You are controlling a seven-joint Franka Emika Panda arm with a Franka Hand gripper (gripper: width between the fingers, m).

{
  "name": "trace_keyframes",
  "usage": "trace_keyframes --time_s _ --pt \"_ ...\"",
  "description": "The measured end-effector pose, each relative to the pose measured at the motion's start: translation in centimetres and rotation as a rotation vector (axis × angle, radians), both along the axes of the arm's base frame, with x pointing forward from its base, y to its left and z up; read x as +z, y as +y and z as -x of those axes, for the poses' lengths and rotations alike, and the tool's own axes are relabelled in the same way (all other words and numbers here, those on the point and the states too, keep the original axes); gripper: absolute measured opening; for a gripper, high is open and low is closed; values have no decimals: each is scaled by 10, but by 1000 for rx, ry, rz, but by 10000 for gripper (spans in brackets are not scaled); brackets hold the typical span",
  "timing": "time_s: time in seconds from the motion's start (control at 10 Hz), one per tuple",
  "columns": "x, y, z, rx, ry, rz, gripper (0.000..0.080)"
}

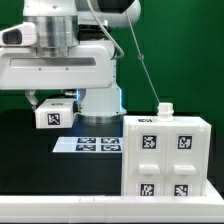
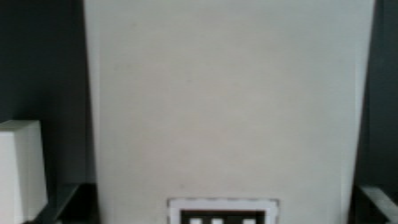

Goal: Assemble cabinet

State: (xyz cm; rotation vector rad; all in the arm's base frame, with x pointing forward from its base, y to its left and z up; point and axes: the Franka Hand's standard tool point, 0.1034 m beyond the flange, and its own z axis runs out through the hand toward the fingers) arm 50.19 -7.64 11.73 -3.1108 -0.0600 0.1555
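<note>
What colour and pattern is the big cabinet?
The large white square cabinet bears black-and-white square tags; best in the exterior view.

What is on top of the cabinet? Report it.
One small white peg stands on the cabinet, near the middle. The top's rear stretch is out of sight.

We count one robot arm with one gripper, one small white tagged block, one cabinet whose front shows four tagged squares, two by two, one small white knob on its top, and one marker board, its tags in two rows. In the wrist view we see one tag.
</note>
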Motion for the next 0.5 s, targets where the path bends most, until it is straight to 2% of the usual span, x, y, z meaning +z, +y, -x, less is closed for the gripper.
trace_keyframes --time_s 0.1,0.2,0.4,0.5 --pt "1 1 -1 1 -1 0 553" --pt "12 9 -10 -3 9 9 553" --pt "56 53 -60 -9 -23 6 553" --pt "66 70 -72 -30 -22 7 553"
